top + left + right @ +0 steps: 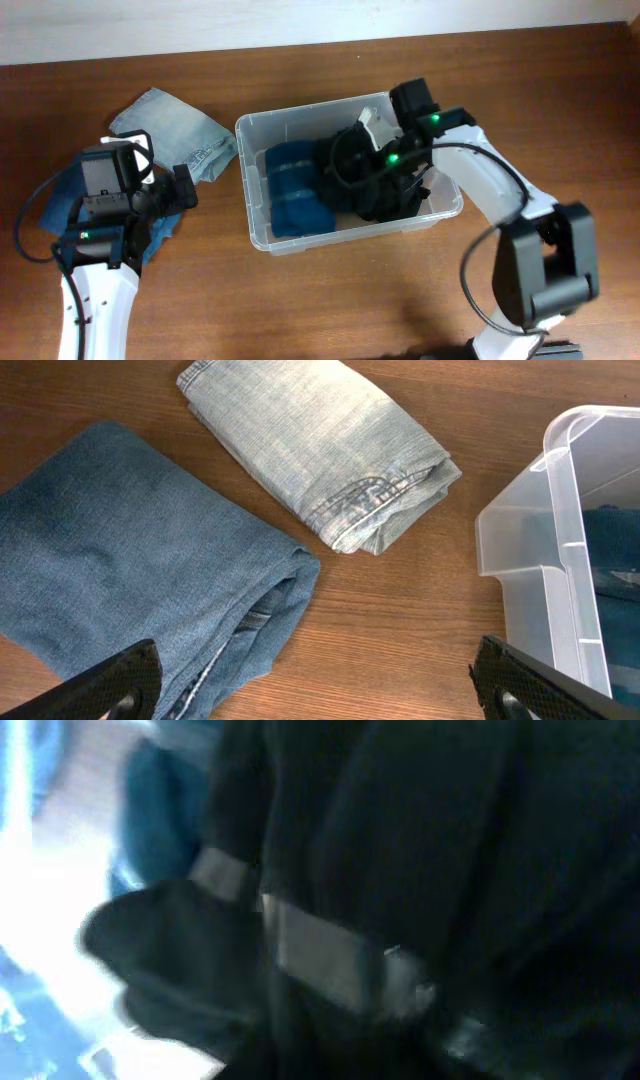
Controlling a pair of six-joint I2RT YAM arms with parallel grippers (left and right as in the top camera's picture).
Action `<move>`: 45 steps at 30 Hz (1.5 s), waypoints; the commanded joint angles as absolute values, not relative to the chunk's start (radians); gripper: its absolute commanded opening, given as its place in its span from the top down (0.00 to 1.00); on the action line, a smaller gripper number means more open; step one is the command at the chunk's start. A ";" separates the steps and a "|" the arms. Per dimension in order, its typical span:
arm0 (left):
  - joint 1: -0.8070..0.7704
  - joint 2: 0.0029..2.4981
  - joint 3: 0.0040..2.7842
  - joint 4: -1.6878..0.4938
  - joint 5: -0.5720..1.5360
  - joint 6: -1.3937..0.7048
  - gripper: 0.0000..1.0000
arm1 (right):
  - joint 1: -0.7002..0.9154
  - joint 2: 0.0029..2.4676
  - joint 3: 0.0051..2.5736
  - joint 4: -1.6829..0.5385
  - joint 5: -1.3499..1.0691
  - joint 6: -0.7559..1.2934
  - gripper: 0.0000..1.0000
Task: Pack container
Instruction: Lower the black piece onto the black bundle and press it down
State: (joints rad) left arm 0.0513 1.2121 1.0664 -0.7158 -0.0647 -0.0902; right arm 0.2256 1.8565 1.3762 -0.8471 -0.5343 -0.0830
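**Desk:** Where is the container seen?

**Caption writer:** The container (252,190) is pictured at the middle of the table (300,300). A dark blue folded garment (295,185) is laid against its left end, and a black garment (350,165) is bunched at its right end.

**Desk:** How are the tools set?

**Caption writer:** The right gripper (388,185) is lowered into the container and buried among the black cloth. Its wrist view is filled with blurred dark fabric, so whether anything is clasped cannot be told. The left gripper (320,690) is held spread wide, with nothing between its fingers, above a mid-blue pair of jeans (120,560). A pale folded pair of jeans (320,460) is seen just beyond, near the container's wall.

**Desk:** Which step is judged to be in hand, and how is it done well?

**Caption writer:** The black garment is apparently being settled into place. It is best pressed flat and kept to its own end, so that room is left for the two pairs outside. The blue garment beside it should not be dragged. Loose folds should be tucked below the rim before release, and the container should not be shoved along the table.
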 commanded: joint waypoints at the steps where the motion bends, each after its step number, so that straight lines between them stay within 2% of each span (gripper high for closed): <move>1: 0.055 1.210 1.084 -0.716 -0.076 -0.074 0.01 | 0.205 1.839 1.408 -0.880 -0.498 -0.097 0.31; 3: 0.055 1.210 1.084 -0.716 -0.076 -0.074 0.01 | 0.199 1.821 1.465 -0.949 -0.457 -0.099 0.14; 7: 0.055 1.210 1.084 -0.716 -0.076 -0.074 0.01 | 0.217 1.769 1.637 -1.073 -0.373 -0.136 0.01; 13: 0.055 1.210 1.084 -0.716 -0.076 -0.074 0.01 | 0.250 1.741 1.760 -1.090 -0.369 -0.157 0.01; 14: 0.055 1.210 1.084 -0.716 -0.076 -0.074 0.01 | 0.256 1.746 1.757 -1.090 -0.369 -0.157 0.05; 16: 0.055 1.210 1.084 -0.716 -0.076 -0.074 0.01 | 0.263 1.762 1.748 -1.095 -0.369 -0.158 0.22; 20: 0.055 1.210 1.084 -0.716 -0.076 -0.074 0.01 | 0.297 1.808 1.697 -1.090 -0.368 -0.200 0.86; 21: 0.055 1.210 1.084 -0.716 -0.076 -0.074 0.01 | 0.307 1.823 1.682 -1.088 -0.366 -0.207 0.92; 22: 0.055 1.210 1.084 -0.716 -0.076 -0.074 0.01 | 0.315 1.834 1.670 -1.084 -0.360 -0.207 0.94; 35: 0.055 1.210 1.084 -0.716 -0.076 -0.074 0.01 | 0.345 2.004 1.488 -0.953 -0.353 -0.203 0.96; 39: 0.055 1.210 1.084 -0.716 -0.076 -0.074 0.01 | 0.345 1.991 1.513 -0.973 -0.354 -0.202 0.96; 45: 0.055 1.210 1.084 -0.716 -0.076 -0.074 0.01 | 0.347 1.922 1.688 -1.058 -0.341 -0.202 0.95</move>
